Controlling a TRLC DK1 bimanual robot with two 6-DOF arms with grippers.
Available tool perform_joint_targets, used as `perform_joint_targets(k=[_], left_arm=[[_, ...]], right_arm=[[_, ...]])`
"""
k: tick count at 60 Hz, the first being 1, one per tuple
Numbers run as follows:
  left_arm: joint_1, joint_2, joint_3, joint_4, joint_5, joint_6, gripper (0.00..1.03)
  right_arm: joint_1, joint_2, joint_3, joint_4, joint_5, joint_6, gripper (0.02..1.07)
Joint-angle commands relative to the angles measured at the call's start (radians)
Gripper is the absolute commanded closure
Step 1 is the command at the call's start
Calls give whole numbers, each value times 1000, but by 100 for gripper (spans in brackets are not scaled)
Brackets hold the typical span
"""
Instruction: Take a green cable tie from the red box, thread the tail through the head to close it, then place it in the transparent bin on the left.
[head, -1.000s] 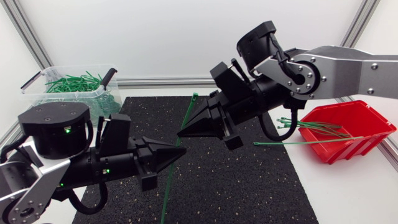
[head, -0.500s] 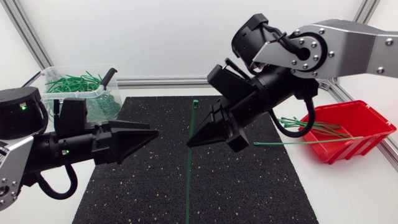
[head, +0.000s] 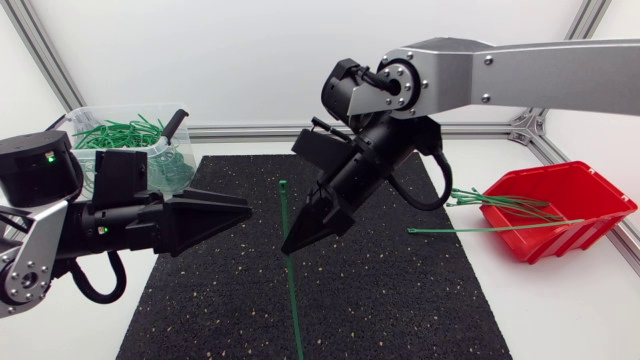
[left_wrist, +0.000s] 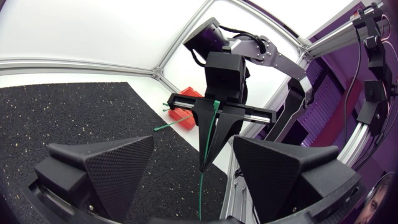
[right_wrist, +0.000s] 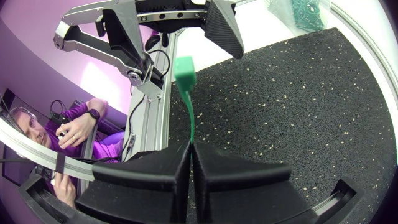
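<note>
A long green cable tie (head: 291, 290) hangs nearly upright over the black mat (head: 400, 310), its square head (head: 283, 184) uppermost. My right gripper (head: 290, 245) is shut on it a little below the head; in the right wrist view the tie's head (right_wrist: 184, 68) rises from the closed fingertips (right_wrist: 190, 150). My left gripper (head: 246, 211) stands open to the left of the tie, apart from it. In the left wrist view the tie (left_wrist: 208, 163) and the right gripper (left_wrist: 210, 163) lie ahead of my spread fingers (left_wrist: 106, 168). The red box (head: 590, 195) is at the right, the transparent bin (head: 75, 120) at the back left.
The red box holds more green ties, and one long tie (head: 480, 229) sticks out of it over the mat's right edge. The bin holds a heap of closed green ties (head: 125, 132). Aluminium frame rails (head: 250, 131) run along the table's back.
My left gripper has opened, let go of the tie and drawn back to the left. My right arm has carried the tie leftward and lower, and the tie now hangs straighter.
</note>
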Motion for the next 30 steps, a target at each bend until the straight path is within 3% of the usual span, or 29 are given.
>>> perform_joint_targets(k=[1,30], left_arm=[[2,36,31,16,30,-27,13],[-26,126,56,76,90,-76,13]], right_arm=[[7,54,47,-47,-23,-41,101],[32,120,62,-102,-101,-87,101]])
